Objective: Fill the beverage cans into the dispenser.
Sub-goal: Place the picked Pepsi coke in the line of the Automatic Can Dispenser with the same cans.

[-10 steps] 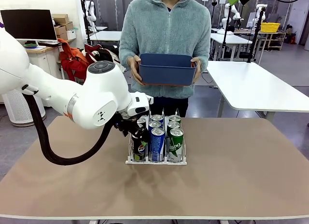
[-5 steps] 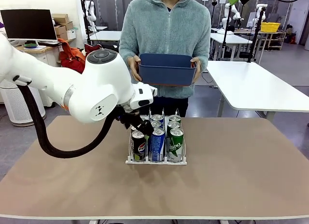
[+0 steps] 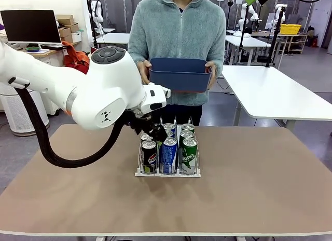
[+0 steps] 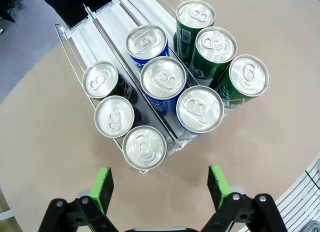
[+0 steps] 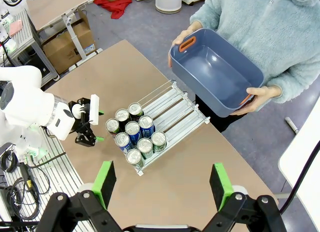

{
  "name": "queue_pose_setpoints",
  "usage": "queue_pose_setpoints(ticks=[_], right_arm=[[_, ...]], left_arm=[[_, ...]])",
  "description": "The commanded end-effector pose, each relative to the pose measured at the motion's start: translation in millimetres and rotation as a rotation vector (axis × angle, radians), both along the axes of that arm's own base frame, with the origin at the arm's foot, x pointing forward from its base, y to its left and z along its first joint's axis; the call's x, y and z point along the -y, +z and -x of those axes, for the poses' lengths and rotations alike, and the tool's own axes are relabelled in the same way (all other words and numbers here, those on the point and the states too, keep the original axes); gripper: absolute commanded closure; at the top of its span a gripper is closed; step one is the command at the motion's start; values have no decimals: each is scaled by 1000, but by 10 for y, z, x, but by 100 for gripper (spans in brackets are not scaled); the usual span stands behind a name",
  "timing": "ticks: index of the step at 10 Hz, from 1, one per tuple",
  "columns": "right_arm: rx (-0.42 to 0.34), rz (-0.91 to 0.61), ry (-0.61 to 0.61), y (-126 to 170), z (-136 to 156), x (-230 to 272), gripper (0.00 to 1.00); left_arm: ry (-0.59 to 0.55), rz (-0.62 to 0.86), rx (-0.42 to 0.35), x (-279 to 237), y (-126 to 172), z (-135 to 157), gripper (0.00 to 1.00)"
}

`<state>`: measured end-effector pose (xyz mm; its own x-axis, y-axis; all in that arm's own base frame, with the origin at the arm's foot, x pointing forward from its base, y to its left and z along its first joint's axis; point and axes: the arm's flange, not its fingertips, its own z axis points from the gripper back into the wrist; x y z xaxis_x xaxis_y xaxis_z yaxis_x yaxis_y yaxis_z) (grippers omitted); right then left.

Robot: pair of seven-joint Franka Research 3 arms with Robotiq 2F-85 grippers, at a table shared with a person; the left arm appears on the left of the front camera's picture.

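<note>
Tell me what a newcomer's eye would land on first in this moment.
The rack at the table's middle, its three lanes each holding three cans, black, blue and green. The left gripper hangs open and empty above its near end. Across the table a person holds an empty blue bin in both hands.

cans (image 4: pixel 163 78): black, blue, green, silver tops | dispenser (image 4: pixel 107 27): white | bin (image 3: pixel 179 74): blue

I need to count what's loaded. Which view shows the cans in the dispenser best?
The left wrist view: nine cans seen top-down, three per lane of the dispenser. The right wrist view shows them small; the front view hides rear ones.
</note>
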<state>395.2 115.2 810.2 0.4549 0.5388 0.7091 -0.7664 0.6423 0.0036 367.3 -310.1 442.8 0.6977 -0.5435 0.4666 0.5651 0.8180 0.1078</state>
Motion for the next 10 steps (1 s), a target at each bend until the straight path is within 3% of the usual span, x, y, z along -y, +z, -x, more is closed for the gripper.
queue_pose_setpoints(ticks=[1, 10], right_arm=[[0, 0, 1, -1, 8, 1, 0], [0, 0, 1, -1, 8, 1, 0]], left_arm=[[-5, -6, -6, -19, -31, -29, 0], [-5, -6, -6, -19, -31, -29, 0]])
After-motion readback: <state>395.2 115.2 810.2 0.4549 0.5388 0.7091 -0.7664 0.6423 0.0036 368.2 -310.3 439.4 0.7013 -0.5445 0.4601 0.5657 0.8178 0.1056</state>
